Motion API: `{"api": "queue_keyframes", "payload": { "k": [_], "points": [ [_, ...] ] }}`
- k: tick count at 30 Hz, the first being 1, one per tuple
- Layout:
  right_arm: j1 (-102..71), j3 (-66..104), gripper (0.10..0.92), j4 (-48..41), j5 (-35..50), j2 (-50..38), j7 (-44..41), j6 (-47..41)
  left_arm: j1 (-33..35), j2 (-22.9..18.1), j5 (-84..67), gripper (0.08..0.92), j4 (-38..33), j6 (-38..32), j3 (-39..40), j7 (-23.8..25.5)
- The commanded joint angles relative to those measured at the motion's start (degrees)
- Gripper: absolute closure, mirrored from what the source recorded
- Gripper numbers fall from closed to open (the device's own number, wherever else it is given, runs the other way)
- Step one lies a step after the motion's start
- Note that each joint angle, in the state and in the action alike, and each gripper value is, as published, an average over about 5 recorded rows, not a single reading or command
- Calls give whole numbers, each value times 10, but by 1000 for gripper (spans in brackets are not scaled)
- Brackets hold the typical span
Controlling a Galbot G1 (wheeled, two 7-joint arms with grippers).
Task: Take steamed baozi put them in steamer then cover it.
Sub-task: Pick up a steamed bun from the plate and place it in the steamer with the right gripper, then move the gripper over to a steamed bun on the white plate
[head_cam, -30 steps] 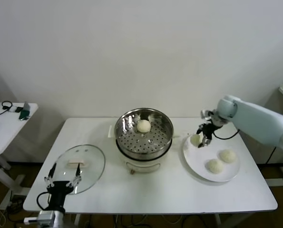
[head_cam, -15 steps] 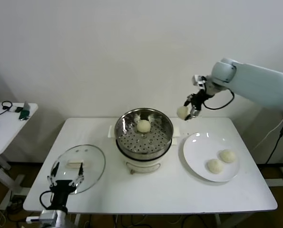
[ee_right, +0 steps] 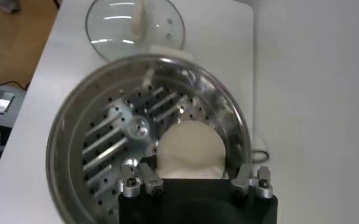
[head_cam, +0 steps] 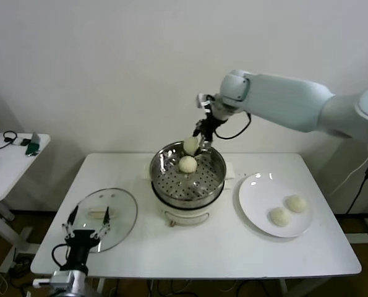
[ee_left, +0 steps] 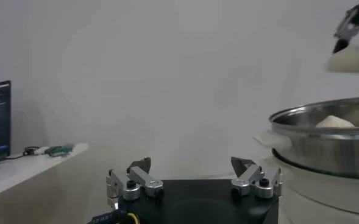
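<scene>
The right gripper [head_cam: 193, 145], jaws closed on a baozi [head_cam: 190, 145], has carried it from the plate [head_cam: 256, 215] to above the steamer [head_cam: 161, 162], where one bun [head_cam: 187, 164] already lies below the jaws. Release is the likely next step; two buns remain plated. The left gripper [head_cam: 88, 228] waits with jaws open near the cover [head_cam: 123, 213].

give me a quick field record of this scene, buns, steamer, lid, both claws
right claw: shut on a baozi, above the steamer's far rim
left claw: open, idle at the table's near left edge, by the cover
steamer: one baozi inside
plate: two baozi
cover: off, flat on the table left of the steamer
</scene>
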Motion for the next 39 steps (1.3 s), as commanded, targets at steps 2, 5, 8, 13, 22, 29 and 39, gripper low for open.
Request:
{"api": "queue_keyframes", "payload": {
  "k": [2, 5, 8, 13, 22, 29, 39],
  "points": [
    [-39, -2, 303, -5, 2, 70, 15, -11, 2, 2, -1, 177, 0, -2, -1, 0],
    [-58, -5, 300, -12, -13, 76, 18, -12, 6, 2, -3, 177, 2, -4, -4, 0],
    [-73, -12, 297, -21, -24, 83, 18, -12, 7, 3, -5, 177, 2, -4, -5, 0],
    [-92, -16, 296, -28, -35, 90, 20, -12, 6, 5, -8, 177, 3, -4, -9, 0],
    [-110, -10, 288, -50, -54, 96, 20, -10, 6, 4, -10, 177, 10, -5, -6, 0],
    [-109, 3, 207, -57, -73, 90, -4, -14, 10, 6, -20, 177, 9, -5, -9, -1],
    [-33, 4, 203, -11, -68, 20, -57, 4, 12, 15, -27, 177, 11, -5, -14, -3]
  ]
}}
